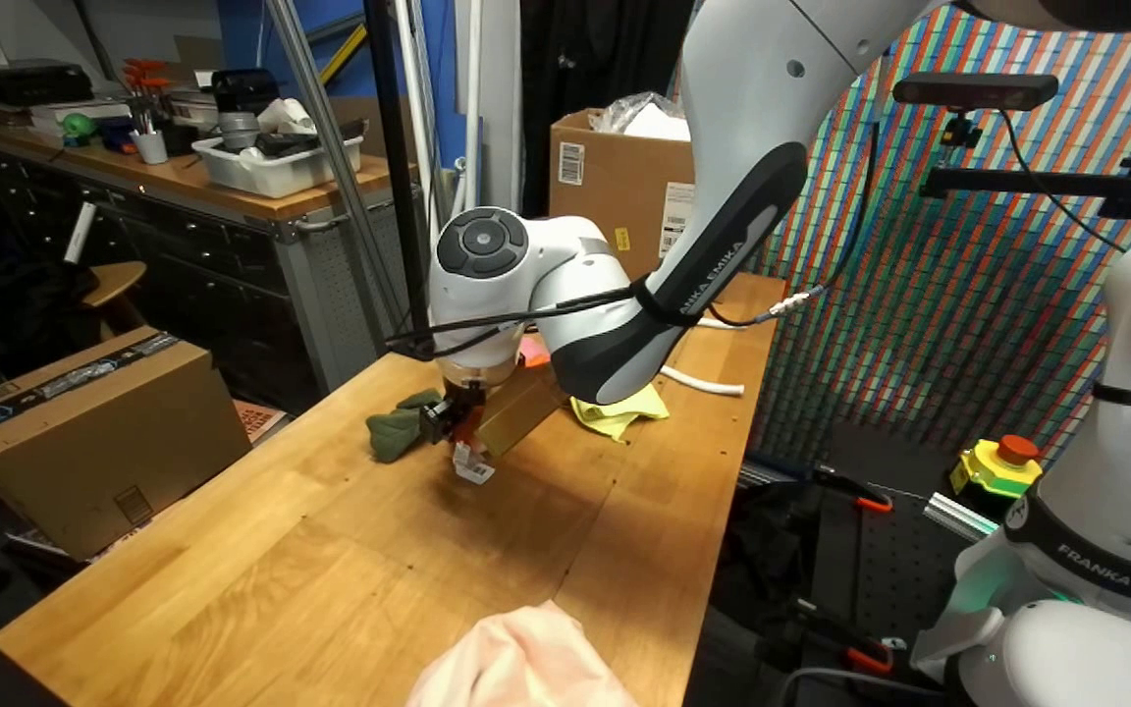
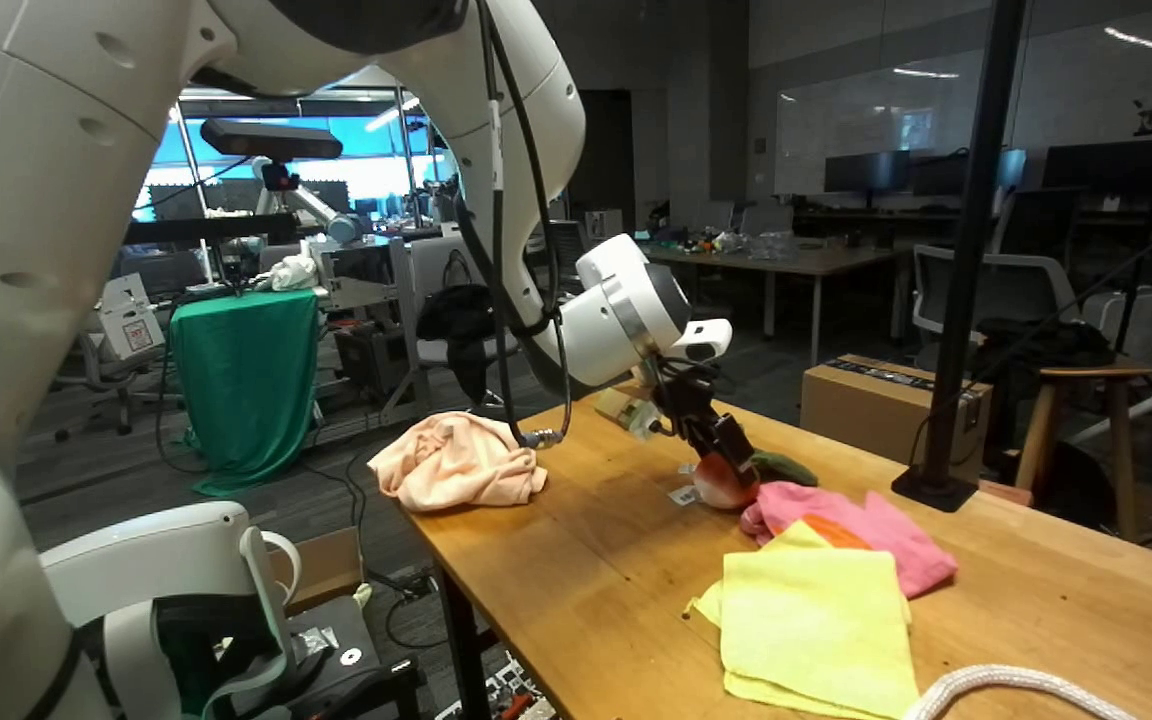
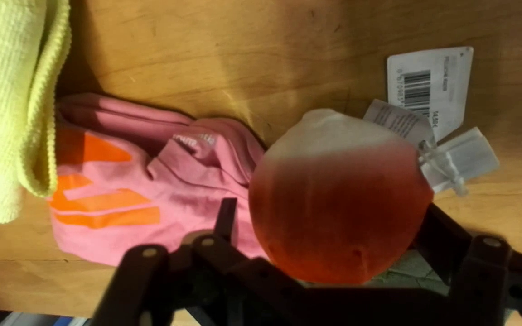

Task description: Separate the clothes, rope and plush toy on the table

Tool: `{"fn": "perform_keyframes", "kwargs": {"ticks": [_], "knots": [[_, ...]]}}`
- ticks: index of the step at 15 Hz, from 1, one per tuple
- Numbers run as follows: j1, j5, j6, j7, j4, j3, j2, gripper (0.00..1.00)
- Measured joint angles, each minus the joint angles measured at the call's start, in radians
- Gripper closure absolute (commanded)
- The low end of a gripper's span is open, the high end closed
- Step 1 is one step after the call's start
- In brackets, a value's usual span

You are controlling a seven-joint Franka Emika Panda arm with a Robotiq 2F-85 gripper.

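Plush toy (image 3: 342, 194), w/ barcode tag (image 3: 444, 86), FRANKA arm (image 1: 747, 118)

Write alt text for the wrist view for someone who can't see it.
Open gripper straddling a round red-and-white plush toy, a gap visible on the toy's picture-left side; contact on its right is unclear. Orange-printed pink cloth lies left, yellow cloth at the left edge, a white barcode tag at upper right.

The table (image 2: 586, 580) bears three cloths (image 2: 816, 625); rope (image 2: 1016, 678); plush toy (image 3: 340, 199); green item (image 1: 394, 435).
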State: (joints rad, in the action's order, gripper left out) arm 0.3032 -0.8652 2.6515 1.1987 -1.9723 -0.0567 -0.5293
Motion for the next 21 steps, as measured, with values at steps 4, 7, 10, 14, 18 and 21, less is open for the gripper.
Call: {"fn": "perform_keyframes", "kwargs": {"ticks": [4, 7, 10, 14, 18, 21], "knots": [[0.000, 0.000, 0.000, 0.000, 0.002, -0.001, -0.002, 0.66], [0.000, 0.000, 0.001, 0.000, 0.002, -0.001, -0.002, 0.87], [0.000, 0.000, 0.003, 0.005, 0.003, -0.001, -0.002, 0.91], [0.001, 0.000, 0.010, 0.027, 0.003, -0.002, 0.002, 0.91], [0.004, 0.000, 0.043, 0.071, 0.001, -0.001, 0.013, 0.92], [0.005, 0.013, 0.090, 0.119, -0.001, 0.006, 0.020, 0.92]]}}
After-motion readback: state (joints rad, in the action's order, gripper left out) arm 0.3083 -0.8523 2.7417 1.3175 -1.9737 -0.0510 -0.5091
